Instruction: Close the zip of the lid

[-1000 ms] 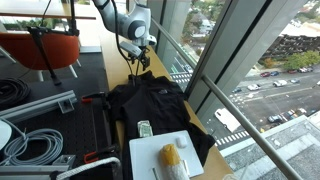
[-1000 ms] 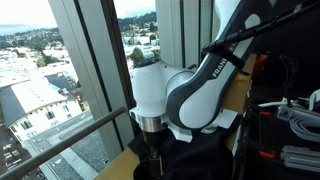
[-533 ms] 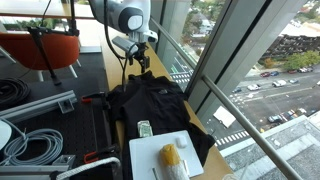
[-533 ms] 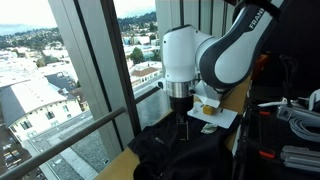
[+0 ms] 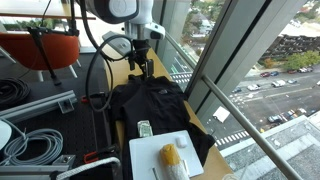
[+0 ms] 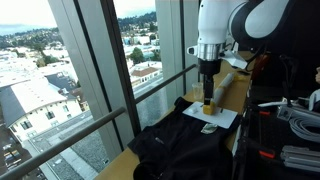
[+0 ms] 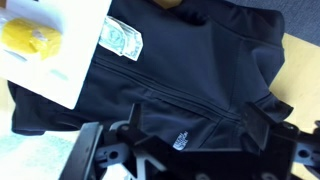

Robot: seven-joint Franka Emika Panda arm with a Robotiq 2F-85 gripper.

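The black fabric jacket (image 5: 150, 108) lies rumpled on the narrow wooden table by the window; it also shows in the other exterior view (image 6: 185, 140). Its front (image 7: 190, 80) fills the wrist view, with a small white logo (image 7: 182, 141) and seams across it; I cannot make out the zip pull. My gripper (image 7: 195, 140) is open and empty, hanging well above the jacket without touching it. It shows in both exterior views (image 5: 140, 64) (image 6: 208, 82).
A white board (image 5: 150, 158) with a yellow object (image 5: 172, 155) rests on the jacket's near end, with a banknote-like slip (image 5: 145, 128) beside it. Window glass and a rail (image 5: 215, 95) run along one side. Cables (image 5: 35, 140) and an orange chair (image 5: 45, 48) lie on the other.
The arm has lifted and swung away from the jacket's surface. The gripper now hangs higher, and more of the jacket shows beneath it. The jacket and board have not moved.
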